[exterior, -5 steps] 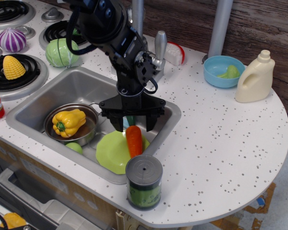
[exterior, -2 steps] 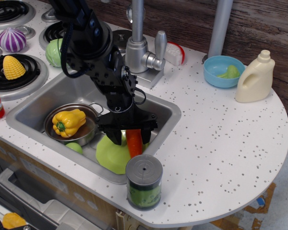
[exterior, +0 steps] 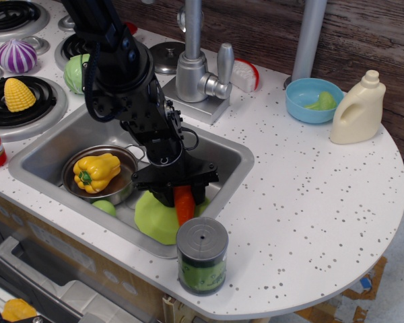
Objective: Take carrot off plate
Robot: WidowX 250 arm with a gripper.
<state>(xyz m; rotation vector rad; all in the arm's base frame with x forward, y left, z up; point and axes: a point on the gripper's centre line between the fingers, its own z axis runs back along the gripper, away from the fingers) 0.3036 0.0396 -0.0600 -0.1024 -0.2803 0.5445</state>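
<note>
The orange carrot (exterior: 184, 204) lies on the lime-green plate (exterior: 156, 219) at the right front of the sink. Its stem end is hidden under my gripper. My black gripper (exterior: 177, 194) is down over the carrot's far half, its fingers (exterior: 198, 188) straddling it on either side. The fingers stand close to the carrot, but I cannot tell whether they are pressing on it. The carrot's tip points toward the front, behind the grey can.
A metal pot (exterior: 124, 183) holding a yellow bell pepper (exterior: 95, 171) sits left of the plate in the sink (exterior: 67, 141). A grey-lidded can (exterior: 202, 254) stands on the front counter. The faucet (exterior: 192, 64), blue bowl (exterior: 311, 99), cream bottle (exterior: 357, 109), cabbage (exterior: 77, 73), corn (exterior: 18, 94) and onion (exterior: 16, 55) are around.
My gripper has come down and shifted left onto the carrot, and its fingers have narrowed around it. The carrot and plate have barely moved.
</note>
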